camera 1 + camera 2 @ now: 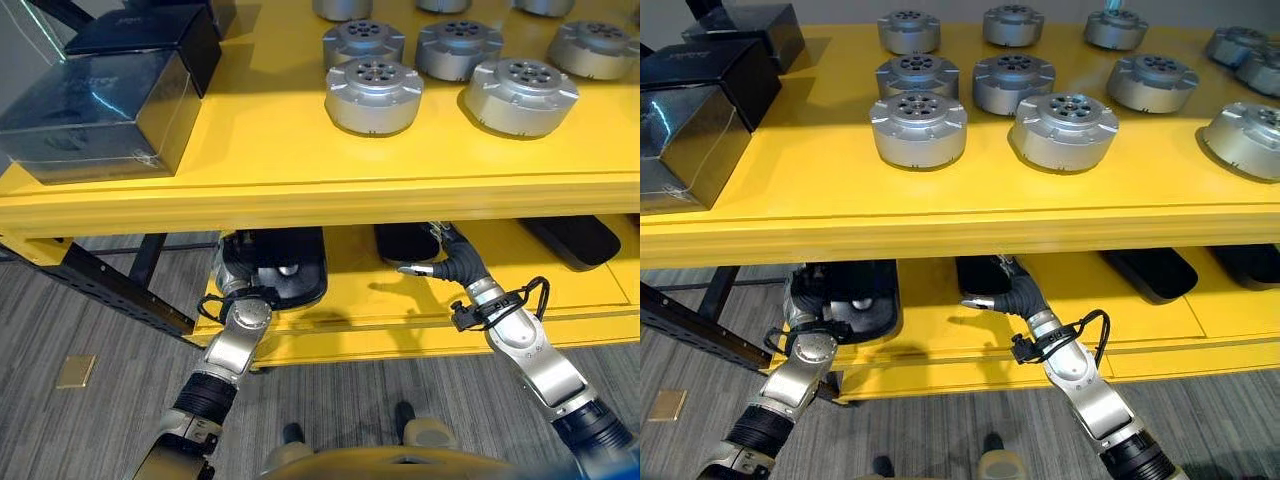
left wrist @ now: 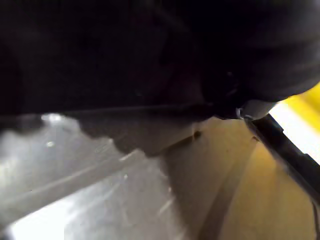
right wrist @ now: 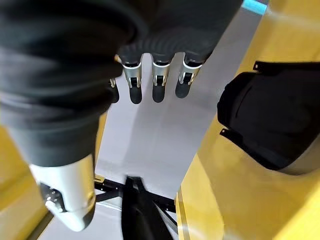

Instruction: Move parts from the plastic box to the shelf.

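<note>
the silver round parts stand in rows on the top board of the yellow shelf, across the upper middle and upper right of the eye views; each is a ribbed disc with a ring of small holes in its top. nearest the front edge are two, one at centre and one to its right, apart from each other. at the upper left of the frame on the same board sit dark glossy boxes, one behind another.

under that board, in the lower middle of the frame, the lower board of the shelf carries black moulded pieces: one at lower left, one just right of centre and one toward the right edge.

the left hand reaches in from the lower left and lies against the black piece at lower left; its fingers are almost closed and hidden under the top board, and its wrist view is dark and very close, so i cannot tell whether they hold anything.

the right hand comes in from the lower right and ends beside the black piece near centre. in the right wrist view its fingers hang straight in a row with the thumb apart, spread and holding nothing, and a black piece lies on yellow board beside them.

below, grey floor shows, with a small tan square at the lower left.
</note>
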